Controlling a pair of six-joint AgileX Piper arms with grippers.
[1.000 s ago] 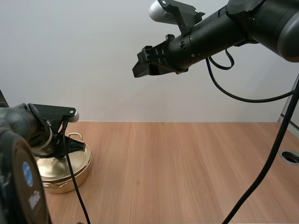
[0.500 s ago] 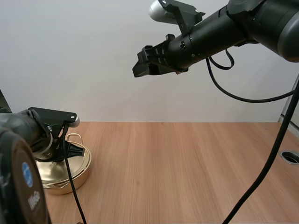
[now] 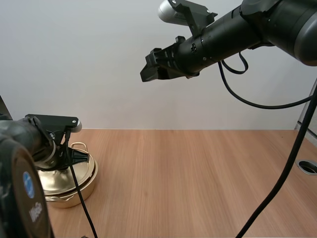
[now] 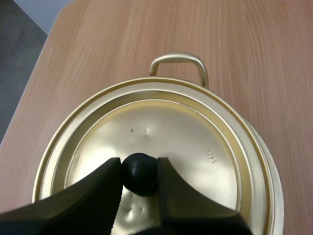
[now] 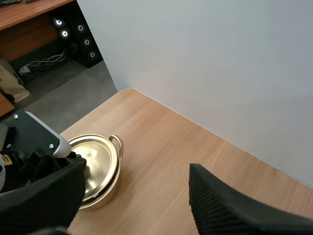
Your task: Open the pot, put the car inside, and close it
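A gold pot [image 3: 81, 189] with its gold lid [image 4: 171, 132] on stands at the table's left. My left gripper [image 4: 139, 171] is down on the lid, its fingers [image 4: 102, 183] pinching the black knob [image 4: 139, 172] from both sides. In the high view the left gripper [image 3: 75, 155] sits over the pot's middle. My right gripper [image 3: 149, 69] hangs high above the table's centre, well away from the pot. Its fingers [image 5: 215, 205] stand wide apart with nothing between them. From the right wrist view the pot [image 5: 100, 166] lies far below, with the left arm [image 5: 34, 137] over it.
The pot stands close to the table's left edge [image 4: 34, 83], one loop handle [image 4: 177, 63] pointing toward the back. The wooden table [image 3: 198, 178] stretches to the right of the pot. A round cable hole [image 3: 308, 166] sits at the far right edge.
The left arm has shifted slightly over the pot and stayed at the same height. The right arm has not moved.
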